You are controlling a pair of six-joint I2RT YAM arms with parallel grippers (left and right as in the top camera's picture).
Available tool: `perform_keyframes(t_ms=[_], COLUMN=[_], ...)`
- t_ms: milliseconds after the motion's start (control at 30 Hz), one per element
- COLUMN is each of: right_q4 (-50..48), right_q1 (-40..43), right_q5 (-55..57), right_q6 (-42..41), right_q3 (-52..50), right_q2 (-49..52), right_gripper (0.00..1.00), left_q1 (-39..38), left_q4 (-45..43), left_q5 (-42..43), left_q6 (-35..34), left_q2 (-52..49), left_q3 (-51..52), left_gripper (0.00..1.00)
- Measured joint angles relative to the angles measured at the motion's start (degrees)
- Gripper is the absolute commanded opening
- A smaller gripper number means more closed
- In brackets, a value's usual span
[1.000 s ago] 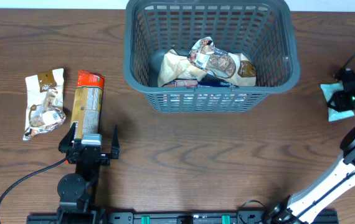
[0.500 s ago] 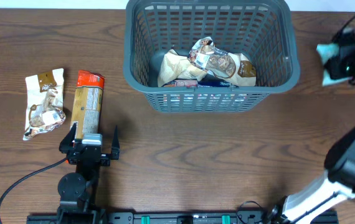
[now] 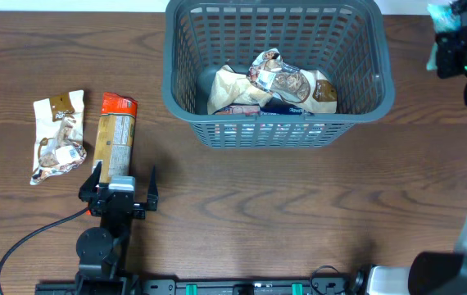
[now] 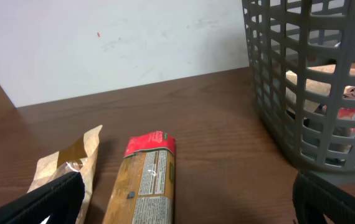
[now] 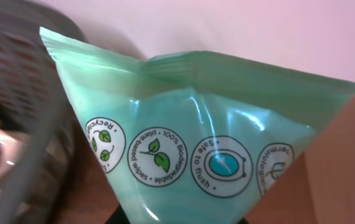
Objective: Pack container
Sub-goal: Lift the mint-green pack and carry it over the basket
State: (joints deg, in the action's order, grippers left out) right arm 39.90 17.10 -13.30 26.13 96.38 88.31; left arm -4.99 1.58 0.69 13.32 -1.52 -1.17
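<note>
Container (image 3: pixel 233 131), the dark grey lattice basket, stands at the upper centre of the overhead frame on the tabletop (image 3: pixel 299 213). Several snack packets (image 3: pixel 274 82) lie on its floor. The right gripper (image 3: pixel 448 34) is in the upper right corner of that frame, well to the right of the basket's right wall, and is clamped on a green packet (image 5: pixel 196 137). In the right wrist view the packet fills most of the frame, with the blurred lattice at the left edge.

The step in hand looks like carrying this packet across and dropping it in. To do it well, the gripper should travel towards the left of the frame high enough that the packet's hanging lower edge clears the rim. It should stop over the packets inside the basket rather than over the rim. The packet is thin and soft and seems to be pinched at one edge, so it may swing. A steady carry and a release low inside the walls should keep it from catching the rim or sliding out.

The left gripper (image 3: pixel 123 174) sits at the lower left with its jaws spread wide and holding nothing. Just above it lies a red-topped packet (image 3: pixel 116 135), and a brown-and-white packet (image 3: pixel 57 135) lies beside that.
</note>
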Motion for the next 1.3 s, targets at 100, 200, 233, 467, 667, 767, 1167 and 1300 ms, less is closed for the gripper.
perform_keyframes(t_ms=[100,200,233,467,667,767,1167,1300], right_q4=[-0.26,1.16,1.7,3.19,3.37,3.32,5.9,7.37], right_q1=[-4.17,-9.07,-11.02,-22.93,-27.06,-27.39,-30.77,-31.43], right_q5=[-0.04,-1.73,-2.84,-9.99,-10.91,-10.86,-10.16,-10.16], right_q6=[1.57,6.23,8.24,19.67,24.26,25.09,25.79,25.88], right_q3=[0.0,0.0,0.0,0.0,0.02,0.02,2.8,5.29], right_q2=[-3.1,-5.95,-6.84,-9.22,-7.28,-4.24,9.44,11.34], right_gripper=[0.01,0.01,0.01,0.01,0.01,0.01,0.01,0.01], left_q1=[0.0,0.0,0.0,0.0,0.0,0.0,0.0,0.0], left_q4=[0.02,0.07,0.07,0.09,0.09,0.09,0.09,0.11], left_q5=[0.04,0.11,0.2,0.24,0.28,0.28,0.39,0.39], left_q6=[0.0,0.02,0.0,-0.28,-1.73,-2.05,-2.8,-2.8], left_q2=[0.0,0.0,0.0,0.0,0.0,0.0,0.0,0.0], left_q3=[-0.02,-0.02,-0.04,-0.04,-0.04,-0.04,-0.04,-0.04], left_gripper=[0.99,0.99,0.99,0.99,0.99,0.99,0.99,0.99])
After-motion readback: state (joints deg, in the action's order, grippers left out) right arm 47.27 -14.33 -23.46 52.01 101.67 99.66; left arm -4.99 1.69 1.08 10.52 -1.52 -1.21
